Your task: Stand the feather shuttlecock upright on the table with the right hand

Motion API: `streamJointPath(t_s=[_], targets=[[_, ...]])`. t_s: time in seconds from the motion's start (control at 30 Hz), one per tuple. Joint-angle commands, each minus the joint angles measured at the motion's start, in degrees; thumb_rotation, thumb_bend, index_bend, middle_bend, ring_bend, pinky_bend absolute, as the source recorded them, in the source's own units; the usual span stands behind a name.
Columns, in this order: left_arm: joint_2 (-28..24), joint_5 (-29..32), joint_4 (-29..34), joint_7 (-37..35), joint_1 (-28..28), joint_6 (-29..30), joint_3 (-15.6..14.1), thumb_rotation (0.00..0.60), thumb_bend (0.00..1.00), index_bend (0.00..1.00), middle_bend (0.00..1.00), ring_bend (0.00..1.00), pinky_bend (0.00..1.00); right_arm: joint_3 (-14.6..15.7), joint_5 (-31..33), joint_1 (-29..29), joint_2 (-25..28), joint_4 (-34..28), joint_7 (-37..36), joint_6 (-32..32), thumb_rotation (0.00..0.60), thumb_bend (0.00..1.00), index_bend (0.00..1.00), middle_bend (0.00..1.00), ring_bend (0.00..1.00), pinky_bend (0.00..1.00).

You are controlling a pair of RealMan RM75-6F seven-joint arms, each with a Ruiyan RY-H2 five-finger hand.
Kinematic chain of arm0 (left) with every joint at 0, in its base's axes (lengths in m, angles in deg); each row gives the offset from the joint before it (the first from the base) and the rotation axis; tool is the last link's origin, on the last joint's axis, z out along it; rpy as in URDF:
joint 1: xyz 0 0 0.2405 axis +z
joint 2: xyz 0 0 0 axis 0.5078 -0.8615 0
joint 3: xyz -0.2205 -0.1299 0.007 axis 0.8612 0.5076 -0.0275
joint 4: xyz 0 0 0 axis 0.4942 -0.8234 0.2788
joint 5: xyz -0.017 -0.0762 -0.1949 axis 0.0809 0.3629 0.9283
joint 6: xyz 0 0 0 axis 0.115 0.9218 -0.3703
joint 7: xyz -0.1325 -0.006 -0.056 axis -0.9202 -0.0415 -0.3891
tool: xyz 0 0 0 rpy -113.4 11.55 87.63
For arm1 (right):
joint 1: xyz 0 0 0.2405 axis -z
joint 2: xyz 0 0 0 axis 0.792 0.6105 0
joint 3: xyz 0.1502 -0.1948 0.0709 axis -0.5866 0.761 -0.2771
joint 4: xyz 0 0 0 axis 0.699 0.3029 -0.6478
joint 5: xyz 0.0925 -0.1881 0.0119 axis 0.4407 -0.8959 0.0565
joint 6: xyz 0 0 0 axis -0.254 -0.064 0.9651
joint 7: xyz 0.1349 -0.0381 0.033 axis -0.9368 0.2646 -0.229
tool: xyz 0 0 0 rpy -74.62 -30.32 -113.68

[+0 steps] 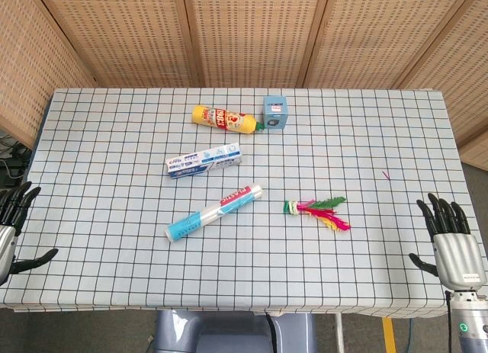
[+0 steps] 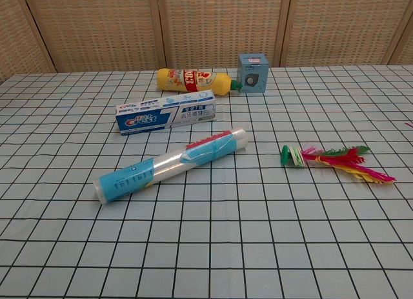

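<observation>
The feather shuttlecock (image 1: 316, 210) lies flat on the checked tablecloth, its green base pointing left and its pink, green and yellow feathers fanning right; the chest view shows the shuttlecock (image 2: 332, 159) at centre right. My right hand (image 1: 448, 235) hovers at the table's near right corner, well to the right of the feathers, fingers spread and empty. At the near left edge my left hand (image 1: 14, 223) is open too, holding nothing. Neither hand appears in the chest view.
A plastic-wrapped roll (image 1: 214, 213) lies diagonally left of the shuttlecock. Behind it are a toothpaste box (image 1: 203, 161), a yellow bottle (image 1: 225, 119) on its side and a small blue box (image 1: 275, 112). Woven screens (image 1: 252, 33) close off the back.
</observation>
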Motion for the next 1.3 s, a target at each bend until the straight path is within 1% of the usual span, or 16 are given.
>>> streamJointPath(t_s=[0.03,0.2,0.27,0.33,0.43,0.5,0.57,0.6,0.7,0.77,0.83,1.07,1.2,1.3], targets=[[0.1,0.2,-0.1,-0.1,-0.1,-0.1,0.1,0.6,0.0,0.0,0.0,0.0,0.0,0.1,-0.1,0.0,-0.1,0.1,0.1,0.1,0.6,0.0,0.06,0.0,0.0,0.0],[0.1,0.5,-0.4,-0.7,0.0,0.2,0.4,0.6,0.0,0.0,0.0,0.0,0.0,0.4,0.0,-0.6,-0.1,-0.2,-0.5,1.5,0.6,0.0,0.09,0.0,0.0,0.0],[0.3,1.5,-0.7,-0.9,-0.2,0.0,1.0,0.6,0.0,0.0,0.0,0.0,0.0,-0.2,-0.1,-3.1,0.2,-1.1,-2.2,5.2,0.6,0.0,0.13,0.0,0.0,0.0],[0.6,2.4,-0.8,-0.6,-0.6,-0.8,1.3,0.6,0.0,0.0,0.0,0.0,0.0,-1.7,-0.1,-6.8,0.5,-1.1,-2.8,9.6,0.6,0.0,0.18,0.0,0.0,0.0],[1.1,3.4,-0.9,0.4,-1.1,-1.9,1.5,0.6,0.0,0.0,0.0,0.0,0.0,-4.1,1.9,-11.8,-0.1,-0.7,-1.9,15.6,0.6,0.1,0.3,0.0,0.0,0.0],[1.6,4.4,-1.0,1.5,-1.5,-2.7,1.8,0.6,0.0,0.0,0.0,0.0,0.0,-5.8,4.8,-15.4,-0.8,-0.7,-1.3,20.9,0.6,0.2,0.39,0.0,0.0,0.0],[1.9,5.2,-1.1,2.1,-1.8,-3.1,2.0,0.6,0.0,0.0,0.0,0.0,0.0,-6.7,6.8,-17.4,-1.4,-0.9,-1.2,23.8,0.6,0.27,0.43,0.0,0.0,0.0],[2.3,5.9,-1.2,2.7,-2.1,-3.6,2.2,0.6,0.0,0.0,0.0,0.0,0.0,-7.5,8.5,-19.3,-2.2,-0.9,-0.7,26.3,0.6,0.3,0.45,0.0,0.0,0.0],[3.3,7.6,-1.6,4.8,-2.9,-5.0,2.5,0.6,0.0,0.0,0.0,0.0,0.0,-8.9,12.8,-23.0,-5.0,0.1,0.4,30.9,0.6,0.35,0.49,0.0,0.0,0.0],[3.8,8.9,-1.7,6.0,-3.4,-5.8,2.9,0.6,0.0,0.0,0.0,0.0,0.0,-9.1,15.5,-24.8,-6.8,1.3,1.4,33.3,0.6,0.36,0.51,0.0,0.0,0.0],[4.2,9.8,-1.7,6.9,-3.7,-6.3,3.1,0.6,0.0,0.0,0.0,0.0,0.0,-8.9,17.1,-26.3,-8.4,2.8,2.8,35.0,0.6,0.37,0.52,0.01,0.0,0.0],[5.3,11.8,-1.7,9.3,-4.4,-7.1,3.5,0.6,0.0,0.0,0.0,0.0,0.0,-8.1,21.8,-30.2,-13.9,7.7,6.5,38.1,0.6,0.41,0.52,0.01,0.0,0.0],[5.6,12.6,-1.5,10.0,-4.7,-7.4,3.6,0.6,0.0,0.0,0.0,0.0,0.0,-7.7,23.2,-31.3,-15.4,9.6,7.6,38.7,0.6,0.43,0.49,0.01,0.0,0.0],[5.7,13.0,-1.5,10.2,-4.9,-7.6,3.7,0.6,0.0,0.0,0.0,0.0,0.0,-7.0,24.1,-31.7,-16.0,11.2,8.4,39.1,0.6,0.44,0.49,0.01,0.0,0.0]])
